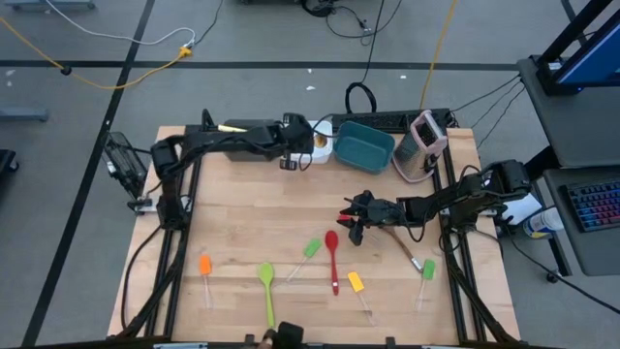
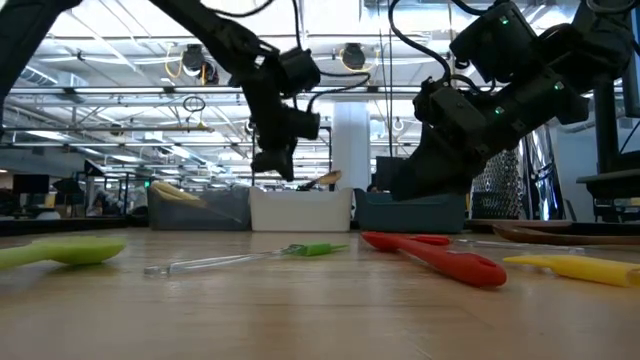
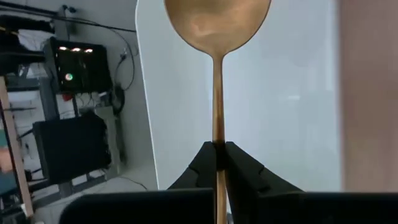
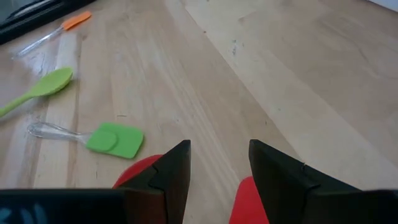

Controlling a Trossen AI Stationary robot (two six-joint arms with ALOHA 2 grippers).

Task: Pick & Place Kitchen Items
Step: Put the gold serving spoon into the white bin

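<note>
Left gripper (image 3: 217, 155) is clamped on the gold spoon (image 3: 217, 37), its handle running straight out, bowl over the white tub (image 1: 321, 142) at the far edge. Right gripper (image 1: 355, 221), fingers apart and empty, hovers just above a red-headed spatula, beside the red spoon (image 1: 332, 254), whose handle runs toward the table (image 1: 242, 213) front.

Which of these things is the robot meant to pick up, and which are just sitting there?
For the job:
- gold metal spoon, pinched in the left gripper
- red plastic spoon, beside the open right gripper
- light green plastic spoon
- green-headed clear spatula
- orange-headed clear spatula
- yellow-headed clear spatula

Just lying about:
- teal rectangular tub
- white rectangular tub
- pink-and-grey boxy appliance
</note>
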